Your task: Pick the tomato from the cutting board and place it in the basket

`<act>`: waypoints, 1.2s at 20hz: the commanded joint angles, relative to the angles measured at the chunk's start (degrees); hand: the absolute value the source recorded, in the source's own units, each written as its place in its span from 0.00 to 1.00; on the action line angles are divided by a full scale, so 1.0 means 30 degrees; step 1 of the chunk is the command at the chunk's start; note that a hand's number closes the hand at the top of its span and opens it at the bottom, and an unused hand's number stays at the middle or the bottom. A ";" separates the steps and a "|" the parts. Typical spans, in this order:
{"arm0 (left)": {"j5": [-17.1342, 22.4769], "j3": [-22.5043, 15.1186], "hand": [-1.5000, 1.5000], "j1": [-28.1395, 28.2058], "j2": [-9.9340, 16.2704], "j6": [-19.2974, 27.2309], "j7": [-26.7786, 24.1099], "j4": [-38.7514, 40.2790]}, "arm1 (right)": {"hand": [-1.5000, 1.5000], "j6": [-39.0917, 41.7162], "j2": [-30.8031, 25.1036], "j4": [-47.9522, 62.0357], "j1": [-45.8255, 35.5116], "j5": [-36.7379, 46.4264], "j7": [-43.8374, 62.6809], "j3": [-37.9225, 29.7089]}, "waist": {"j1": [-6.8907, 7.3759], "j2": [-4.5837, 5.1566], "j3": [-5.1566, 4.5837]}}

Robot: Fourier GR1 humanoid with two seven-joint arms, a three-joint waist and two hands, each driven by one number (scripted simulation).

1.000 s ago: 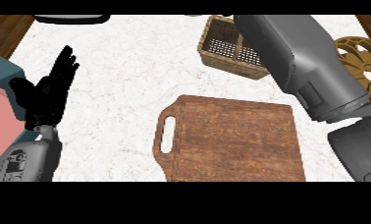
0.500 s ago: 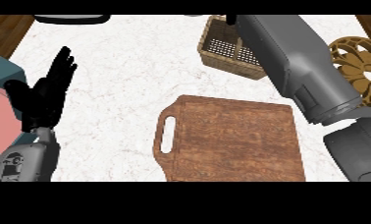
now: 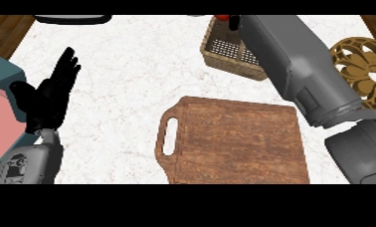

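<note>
Right forearm (image 3: 294, 66) stretches across the basket (image 3: 229, 52) at the far side of the table (image 3: 132, 61). Cutting board (image 3: 235, 141) is bare, so the pick looks done; step in hand reads as the drop into the basket.

Tomato (image 3: 221, 18): only a red sliver shows at the top edge, over the basket's far rim, just beside the tip of the right arm. A small dark bit next to it is probably the right hand (image 3: 234, 22), but the fingers are cut off by the view's edge, so I can't tell whether it's clenched on the tomato or already let go.

Doing the drop well, my call:
- Get the tomato over the basket's mesh floor, not the rim; right now it sits near the far wall.
- Lower before letting go. It's round, so it'll roll or bounce if dropped from height.
- Spread the fingers fully, then lift straight up so the forearm doesn't clip the wicker wall and drag the basket.

Left hand (image 3: 47, 94) rests at the view's left edge, fingers straight and up, holding nothing.

Labels or writing: none readable anywhere. The gold patterned trivet (image 3: 356, 66) at the right edge carries only a cut-out floral pattern, no text.
</note>
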 commanded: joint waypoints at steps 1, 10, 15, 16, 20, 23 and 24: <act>-0.0246 -0.0242 0.50 0.0274 -0.0326 0.0097 -0.0677 0.0376 | 1.00 0.0368 -0.0582 0.0161 0.0552 -0.0334 -0.0597 -0.0667 | -0.0058 0.0007 0.0001; 0.0185 0.0845 0.50 -0.0444 0.0550 -0.0151 -0.0449 0.1352 | 0.00 0.1660 0.0276 -0.0262 0.0077 -0.0323 0.3364 -0.1274 | -0.0247 -0.0089 -0.0002; 0.0011 0.0207 0.50 0.0071 -0.0022 -0.0038 -0.0250 0.0570 | 0.00 -0.1774 -0.0298 -0.1809 0.0779 -0.1605 0.1886 -0.2885 | -0.0198 -0.0085 0.0014; -0.0042 0.0030 0.50 -0.0076 -0.0143 0.0015 -0.0127 0.0342 | 0.00 -0.1727 -0.0503 -0.1668 -0.0193 -0.2007 0.2125 -0.3460 | 0.0076 0.0010 0.0013; 0.0371 0.0821 0.50 -0.0010 0.0677 -0.0499 -0.0736 0.0660 | 0.00 -0.3781 -0.0388 -0.3155 0.0589 -0.3077 0.2257 -0.4713 | -0.0268 -0.0112 0.0008; 0.0079 0.0277 0.50 0.0594 0.0025 -0.0147 -0.0445 0.0246 | 0.00 -0.4970 -0.0695 -0.4216 0.1217 -0.4020 0.2376 -0.5812 | -0.0458 -0.0192 0.0017; -0.0047 0.0273 0.50 0.0022 0.0142 0.0016 -0.0009 0.0154 | 0.00 -0.5574 -0.0485 -0.4238 0.1065 -0.4387 0.2975 -0.6335 | -0.0394 -0.0152 0.0019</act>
